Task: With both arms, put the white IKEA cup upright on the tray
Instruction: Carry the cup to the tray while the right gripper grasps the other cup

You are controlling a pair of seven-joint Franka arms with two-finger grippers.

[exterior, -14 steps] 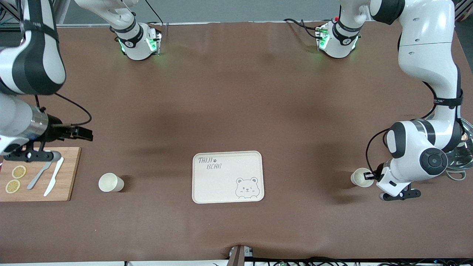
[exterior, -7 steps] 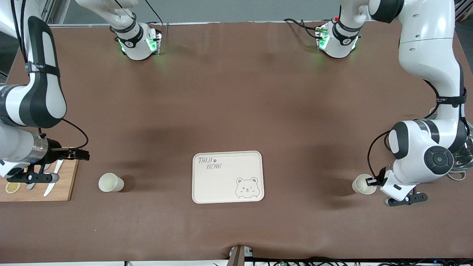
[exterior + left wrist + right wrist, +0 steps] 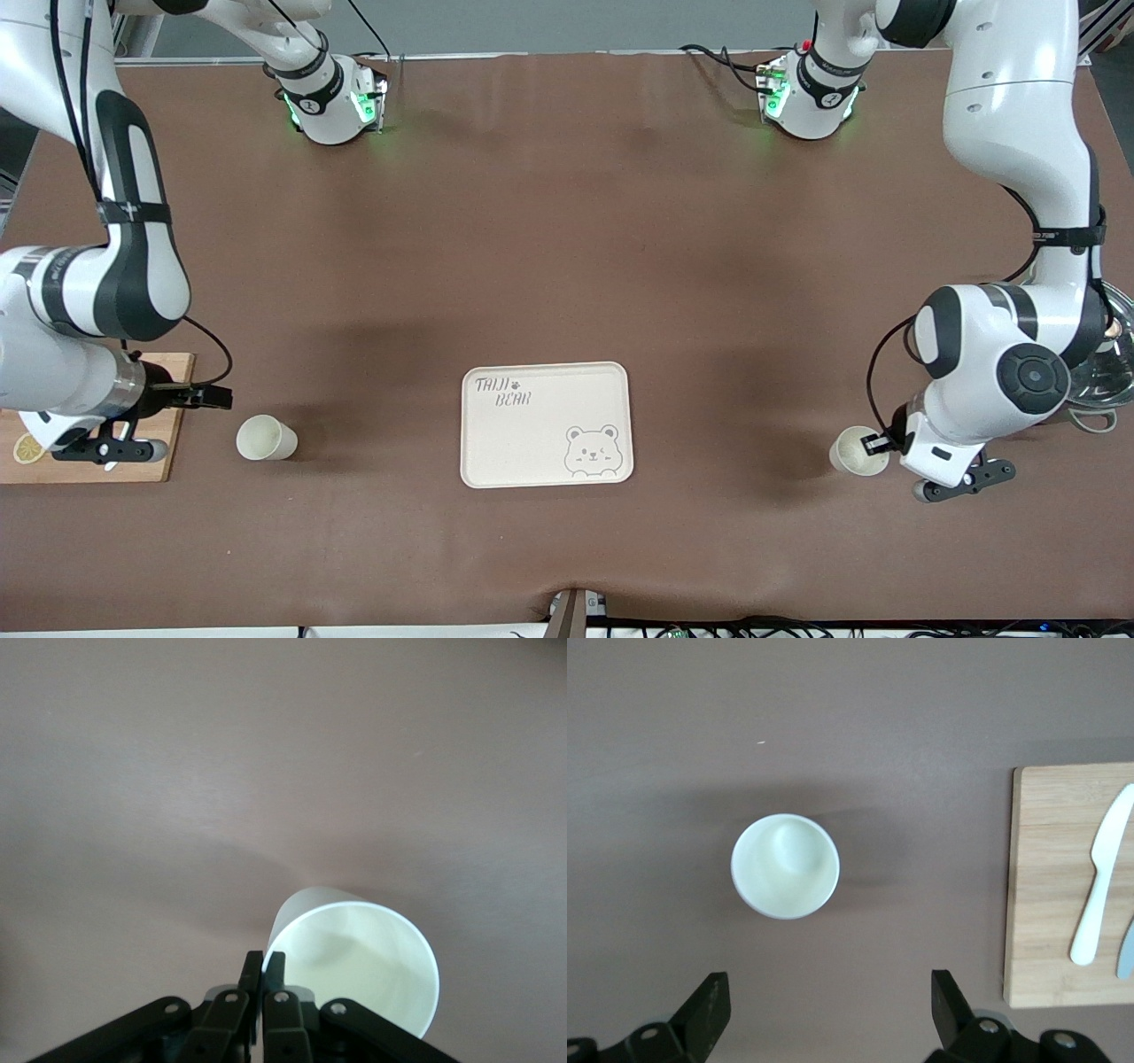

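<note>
A: Front view. What lies on the desk (image 3: 567,221)?

B: The tray (image 3: 547,424) sits midway between the two arms, bear face up, with nothing on it. One cup (image 3: 264,438) stands upright toward the right arm's end, just beside the right tool (image 3: 218,398). A second cup (image 3: 858,450) is at the left arm's end, with the left tool (image 3: 875,442) at its rim.

A: And the right arm?

B: It reaches low over the board (image 3: 93,443), its tool pointing toward the first cup and apart from it. The fingers look spread, with nothing between them.

A: Left wrist view?

B: The left tool (image 3: 263,964) is clenched on the second cup (image 3: 359,970): the two fingertips (image 3: 275,967) are pressed together over the rim's edge, one inside the wall and one outside. The cup's mouth faces the camera and tilts a little. Bare brown desk (image 3: 266,771) fills everything else.

A: Right wrist view?

B: The right tool (image 3: 828,1003) hangs released above the first cup (image 3: 785,865), fingers (image 3: 707,1008) wide apart. The cup stands upright, mouth open to the camera, clear of both fingers. Near the tool is the board (image 3: 1063,895), carrying a white knife (image 3: 1100,870) and part of a grey utensil (image 3: 1126,948) at the frame's edge.
</note>
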